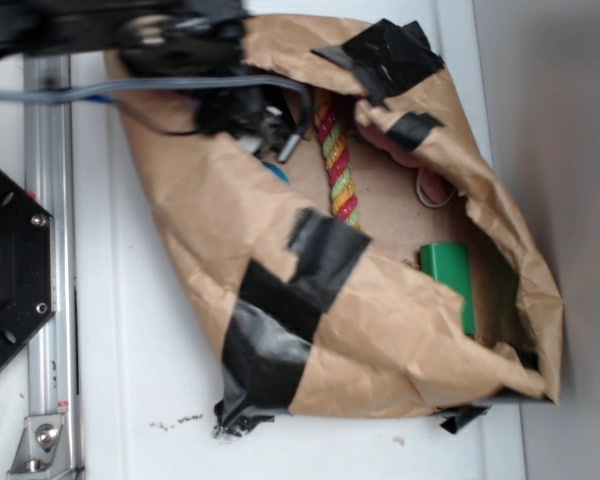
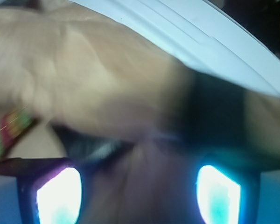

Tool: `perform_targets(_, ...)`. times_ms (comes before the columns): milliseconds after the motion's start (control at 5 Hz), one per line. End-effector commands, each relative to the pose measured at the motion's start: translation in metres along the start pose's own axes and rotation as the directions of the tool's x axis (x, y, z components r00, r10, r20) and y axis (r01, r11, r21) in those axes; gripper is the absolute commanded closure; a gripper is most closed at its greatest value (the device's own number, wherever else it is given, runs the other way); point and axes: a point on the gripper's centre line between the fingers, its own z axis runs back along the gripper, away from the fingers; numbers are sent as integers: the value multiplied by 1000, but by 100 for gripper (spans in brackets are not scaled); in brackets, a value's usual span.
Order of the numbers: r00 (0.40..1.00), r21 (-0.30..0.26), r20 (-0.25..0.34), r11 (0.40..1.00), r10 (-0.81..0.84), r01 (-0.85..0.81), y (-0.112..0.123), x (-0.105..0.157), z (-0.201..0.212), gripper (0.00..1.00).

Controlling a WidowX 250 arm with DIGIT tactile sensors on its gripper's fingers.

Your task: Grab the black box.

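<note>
My gripper (image 1: 265, 135) hangs at the upper left inside the brown-paper-lined box (image 1: 210, 230), over the left paper wall. The wrist view is blurred. In it my gripper (image 2: 139, 196) stands open, its two glowing fingertips (image 2: 58, 196) wide apart with only blurred paper between them. The black box does not show in either view; the arm covers the floor beneath it. A dark blur (image 2: 214, 112) ahead of the right finger is too smeared to name. A sliver of something blue (image 1: 276, 170) peeks out just below the gripper.
A red, green and yellow rope (image 1: 338, 160) lies up the middle of the floor and also shows as a striped rope (image 2: 9, 130). A green rectangular block (image 1: 450, 280) rests at the right, and a pink item (image 1: 435, 185) sits above it. Black tape patches (image 1: 300, 270) hold the crumpled paper walls.
</note>
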Motion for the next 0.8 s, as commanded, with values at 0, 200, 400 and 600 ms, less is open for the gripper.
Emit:
perform_targets(0, 990, 16, 93, 994, -108, 107, -5, 26, 3, 0)
perform_targets(200, 985, 18, 104, 991, -137, 136, -5, 17, 8, 0)
perform_targets(400, 976, 20, 121, 984, -179, 178, -12, 12, 5, 0)
perform_targets(600, 966, 25, 130, 975, -223, 222, -18, 10, -5, 0)
